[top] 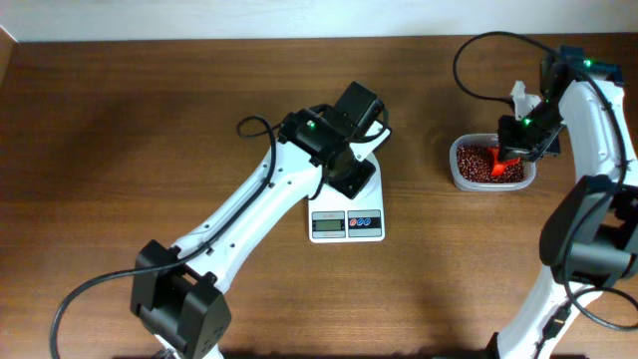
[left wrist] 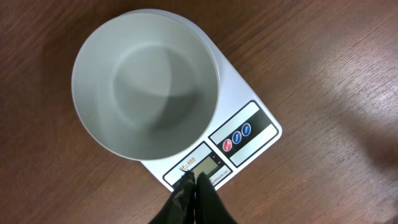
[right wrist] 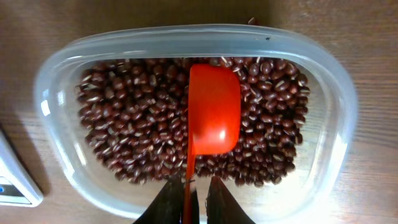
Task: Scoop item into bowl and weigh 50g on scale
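Observation:
The white bowl (left wrist: 99,124) stands empty on the white scale (left wrist: 245,84), also seen in the overhead view (top: 347,225). My left gripper (left wrist: 193,180) is shut and empty, its tips over the scale's display. In the overhead view the left gripper (top: 349,182) hides the bowl. The red-brown beans (right wrist: 130,124) fill a clear plastic tub (right wrist: 56,81). My right gripper (right wrist: 199,193) is slightly open at the thin handle of an orange-red scoop (right wrist: 213,109), whose cup lies on the beans. In the overhead view the right gripper (top: 518,140) hangs over the tub (top: 460,179) and the scoop (top: 501,163).
The tub sits to the right of the scale on the brown wooden table, with a gap between them. A corner of the scale (right wrist: 15,186) shows at the lower left of the right wrist view.

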`<state>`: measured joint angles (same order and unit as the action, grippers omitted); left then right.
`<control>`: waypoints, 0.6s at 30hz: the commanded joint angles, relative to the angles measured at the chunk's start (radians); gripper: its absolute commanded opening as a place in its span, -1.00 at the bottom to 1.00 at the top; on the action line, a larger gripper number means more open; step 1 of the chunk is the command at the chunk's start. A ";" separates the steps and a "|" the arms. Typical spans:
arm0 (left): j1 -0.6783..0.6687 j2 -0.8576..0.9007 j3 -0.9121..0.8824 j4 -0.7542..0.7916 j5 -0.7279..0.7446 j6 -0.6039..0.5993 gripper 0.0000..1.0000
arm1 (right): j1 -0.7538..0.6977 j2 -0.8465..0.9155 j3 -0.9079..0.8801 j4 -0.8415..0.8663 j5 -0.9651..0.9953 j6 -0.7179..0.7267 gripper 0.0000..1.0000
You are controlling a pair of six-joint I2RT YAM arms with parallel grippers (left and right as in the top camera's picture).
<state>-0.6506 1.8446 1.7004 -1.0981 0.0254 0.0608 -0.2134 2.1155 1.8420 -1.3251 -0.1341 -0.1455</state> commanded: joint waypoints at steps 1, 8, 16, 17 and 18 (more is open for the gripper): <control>-0.002 0.023 -0.008 -0.004 -0.004 0.008 -0.91 | -0.004 0.024 -0.002 0.003 0.011 -0.004 -0.28; -0.001 0.023 -0.008 -0.031 -0.004 0.009 -0.69 | -0.004 0.023 0.138 -0.105 0.010 0.003 0.97; -0.094 0.024 -0.053 -0.058 -0.008 0.047 -1.00 | -0.004 0.023 0.144 -0.103 0.010 0.003 0.97; -0.110 0.024 -0.085 -0.040 -0.008 0.047 -1.00 | -0.004 0.023 0.144 -0.103 0.010 0.003 0.98; -0.122 0.024 -0.123 -0.018 -0.008 0.047 -1.00 | -0.004 0.023 0.144 -0.102 0.010 0.003 0.97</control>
<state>-0.7494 1.8591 1.6440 -1.1431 0.0216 0.0872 -0.2134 2.1391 1.9713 -1.4261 -0.1291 -0.1486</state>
